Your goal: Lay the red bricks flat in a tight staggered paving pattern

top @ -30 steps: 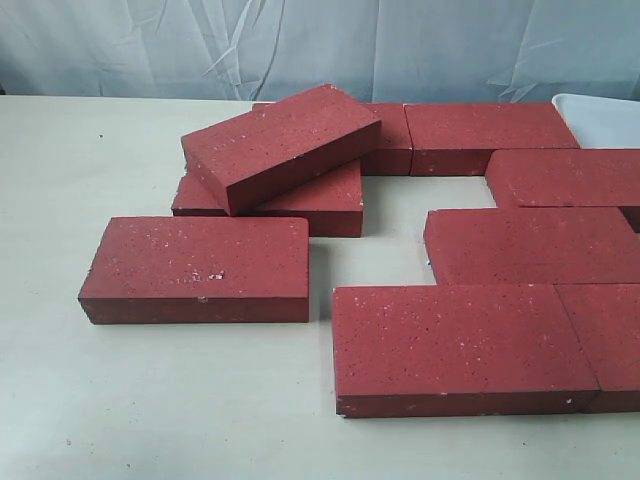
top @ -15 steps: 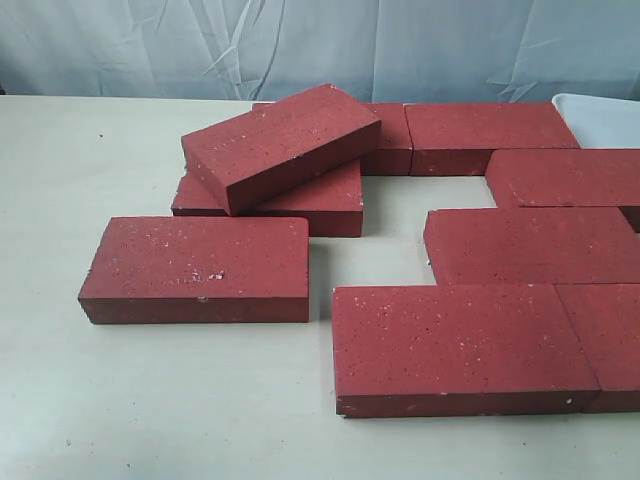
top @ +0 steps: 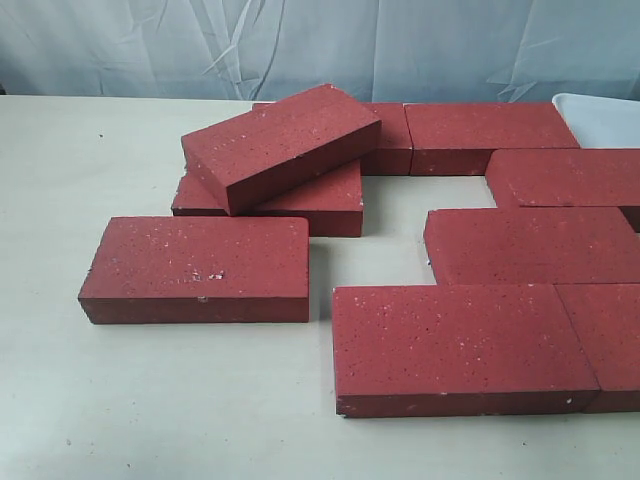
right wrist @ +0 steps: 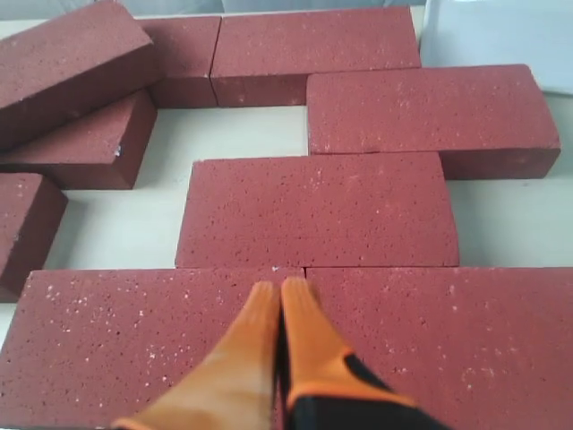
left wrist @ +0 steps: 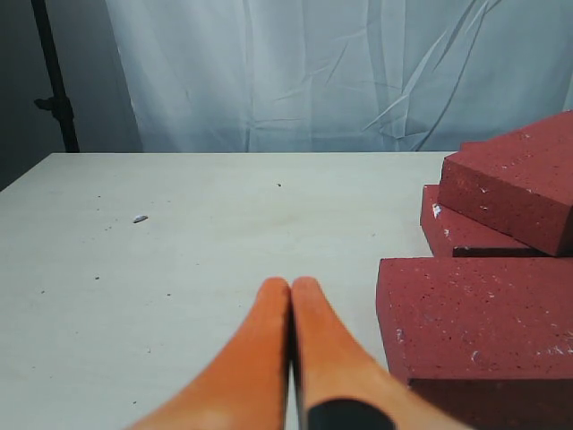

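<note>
Two pairs of orange fingers are pressed tip to tip, and neither holds anything. The left gripper (left wrist: 291,285) hangs over the bare table (left wrist: 179,233), just beside a lone brick (left wrist: 474,322). This brick lies flat on the table's left half, apart from the others.

The right gripper (right wrist: 280,287) is above the seam where two front bricks (right wrist: 134,340) meet end to end; it does not touch them. A middle brick (right wrist: 313,210) lies flat against their far side, straddling that seam. A fourth brick (right wrist: 421,112) lies close behind it, shifted right.

Along the table's far edge, by the pale cloth (top: 300,40), two back bricks (right wrist: 313,40) lie end to end. Left of the open gap, a tilted brick (top: 280,145) leans across a flat brick (top: 310,200). A white tray (top: 600,118) sits at the far right edge.
</note>
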`<state>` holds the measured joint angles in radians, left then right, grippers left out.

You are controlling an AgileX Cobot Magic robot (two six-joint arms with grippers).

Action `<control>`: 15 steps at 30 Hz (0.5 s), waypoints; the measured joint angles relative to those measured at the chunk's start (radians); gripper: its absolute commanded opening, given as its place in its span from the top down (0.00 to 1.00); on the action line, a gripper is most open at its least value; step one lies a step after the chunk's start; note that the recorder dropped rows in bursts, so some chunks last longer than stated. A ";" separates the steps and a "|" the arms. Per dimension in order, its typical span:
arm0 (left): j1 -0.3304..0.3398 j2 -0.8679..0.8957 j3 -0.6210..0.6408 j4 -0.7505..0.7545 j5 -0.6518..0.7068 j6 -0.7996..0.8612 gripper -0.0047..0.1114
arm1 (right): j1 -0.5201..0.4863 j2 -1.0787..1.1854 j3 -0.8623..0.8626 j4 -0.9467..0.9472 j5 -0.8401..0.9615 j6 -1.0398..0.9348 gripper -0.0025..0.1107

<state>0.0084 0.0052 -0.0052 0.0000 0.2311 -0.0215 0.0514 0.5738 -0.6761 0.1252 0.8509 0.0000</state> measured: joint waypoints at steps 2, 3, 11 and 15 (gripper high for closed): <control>0.000 0.000 0.000 0.000 0.000 0.000 0.96 | 0.000 0.019 0.000 0.002 0.000 0.000 0.98; 0.000 0.000 0.000 0.000 0.000 0.000 0.96 | 0.000 0.027 0.000 0.002 0.000 0.000 0.98; 0.000 0.000 0.000 0.000 0.000 0.000 0.96 | 0.000 0.121 0.000 0.002 -0.010 0.000 0.98; 0.000 0.000 0.000 0.000 0.000 0.000 0.96 | 0.000 0.174 0.000 0.004 -0.046 0.000 0.98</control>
<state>0.0084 0.0052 -0.0052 0.0000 0.2311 -0.0215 0.0514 0.7475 -0.6761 0.1292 0.8047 0.0000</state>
